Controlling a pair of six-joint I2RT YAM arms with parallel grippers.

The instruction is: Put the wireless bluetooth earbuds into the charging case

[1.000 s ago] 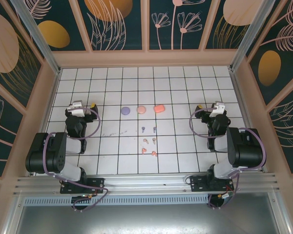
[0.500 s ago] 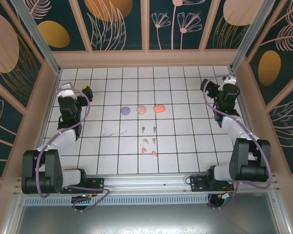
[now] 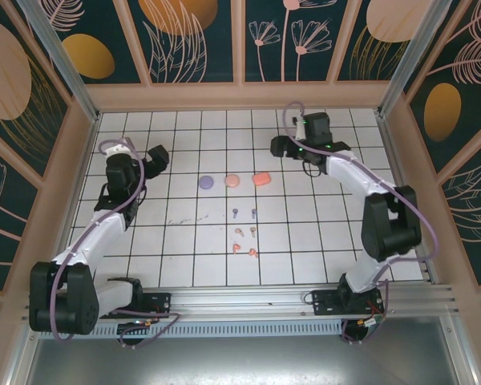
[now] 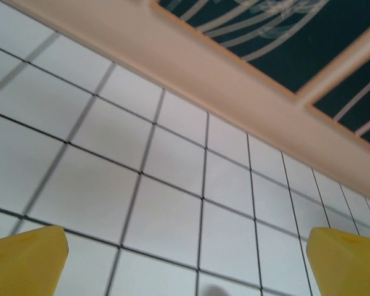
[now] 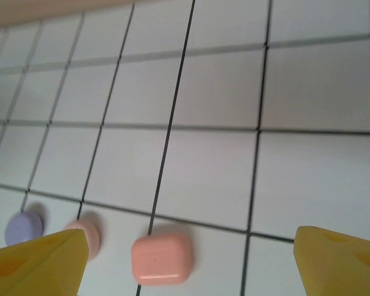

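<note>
You are at the start. Your right hand (image 3: 280, 147), spread wide and empty, hangs near the orange case (image 3: 262, 178). Next, I think, you must get that case open. Your left hand (image 3: 156, 156) is spread wide and empty too.

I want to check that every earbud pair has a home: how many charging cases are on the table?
3, side by side in one row: the lilac case on the left, the pale pink case in the middle, the coral case on the right. None seems hidden.
</note>
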